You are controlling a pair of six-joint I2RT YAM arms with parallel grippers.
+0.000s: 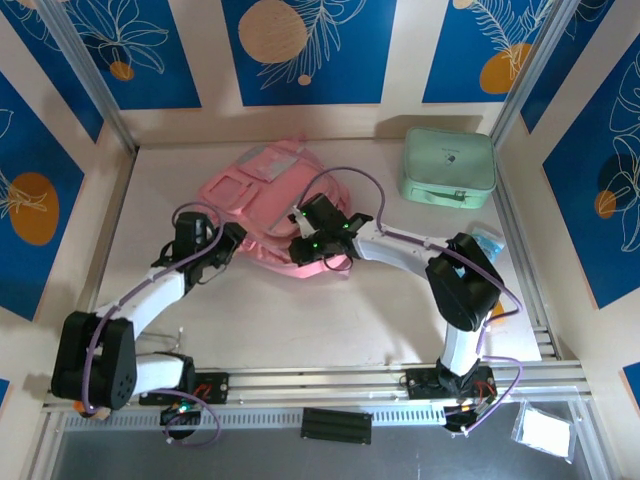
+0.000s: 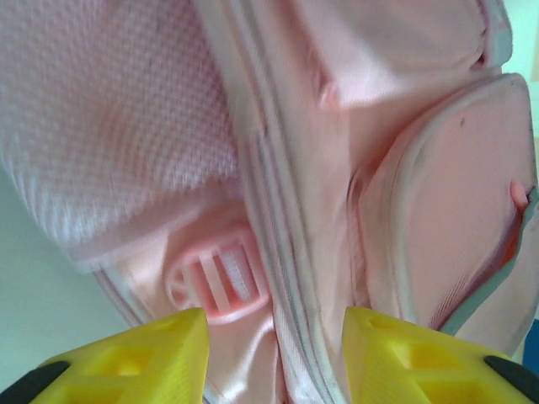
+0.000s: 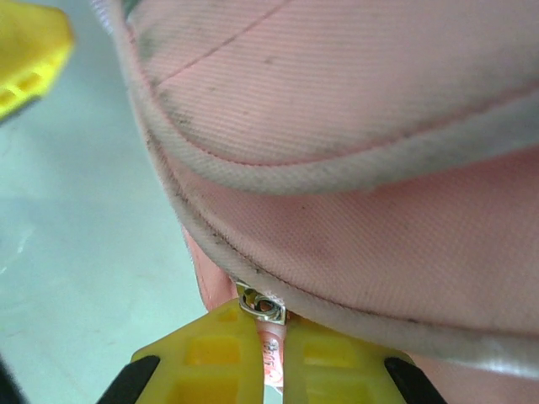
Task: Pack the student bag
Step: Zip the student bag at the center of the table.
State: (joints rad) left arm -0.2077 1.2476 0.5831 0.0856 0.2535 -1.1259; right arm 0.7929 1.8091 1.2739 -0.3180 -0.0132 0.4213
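The student bag (image 1: 262,185), a soft pink backpack, lies flat in the middle of the table. My left gripper (image 1: 232,243) is at its near left edge. In the left wrist view its yellow fingers (image 2: 143,358) stand apart, open, close over the bag's zip seam (image 2: 268,210) and a pink strap buckle (image 2: 215,282), gripping nothing. At the bag's near edge my right gripper (image 1: 303,243) is shut. In the right wrist view the right gripper (image 3: 274,345) pinches the pink zipper pull (image 3: 271,358) just below its metal slider (image 3: 262,305).
A mint green hard case (image 1: 448,167) stands at the back right. A small blue packet (image 1: 488,240) lies by the right wall. Aluminium rails (image 1: 330,378) run along the near edge, with a black block (image 1: 336,425) and a clear pouch (image 1: 545,432) beyond them.
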